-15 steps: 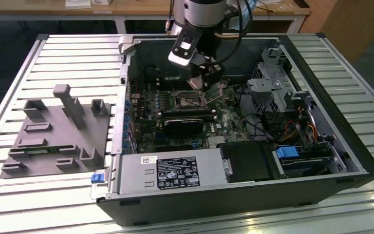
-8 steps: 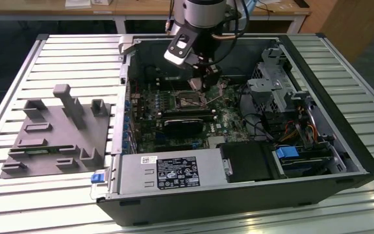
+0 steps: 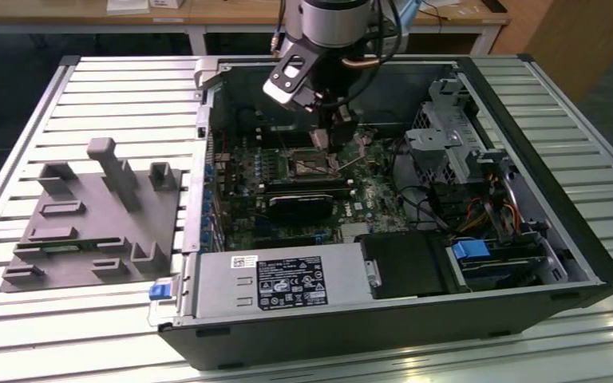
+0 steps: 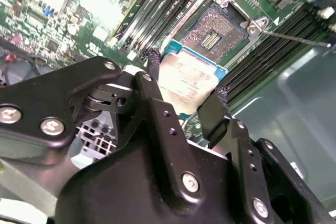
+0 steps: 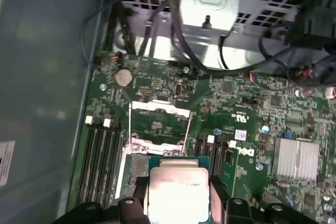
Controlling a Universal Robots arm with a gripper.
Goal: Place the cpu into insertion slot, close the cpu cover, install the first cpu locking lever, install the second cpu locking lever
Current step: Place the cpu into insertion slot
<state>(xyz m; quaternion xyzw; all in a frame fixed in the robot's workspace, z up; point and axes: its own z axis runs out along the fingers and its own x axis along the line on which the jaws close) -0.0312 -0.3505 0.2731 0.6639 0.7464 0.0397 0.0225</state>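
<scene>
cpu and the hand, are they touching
Touching. In the second wrist view the hand clamps the cpu between its fingers, one pressed against each of two opposite edges.

You have the cpu [image 4: 189,80] clamped between your fingers [image 4: 160,111], above the motherboard [image 4: 79,3] inside the computer case [image 3: 562,231]. Just ahead of the fingers lies the insertion slot [image 4: 214,38]. In the first wrist view, the cpu cover [image 5: 160,109] stands raised on the slot's side farthest from the fingers. Memory slots [image 4: 157,9] run along both sides of the slot. The case lies on the desk [image 3: 104,96], and a fixture block [image 3: 93,215] sits to the exterior view's left of it, well apart from the fingers.
</scene>
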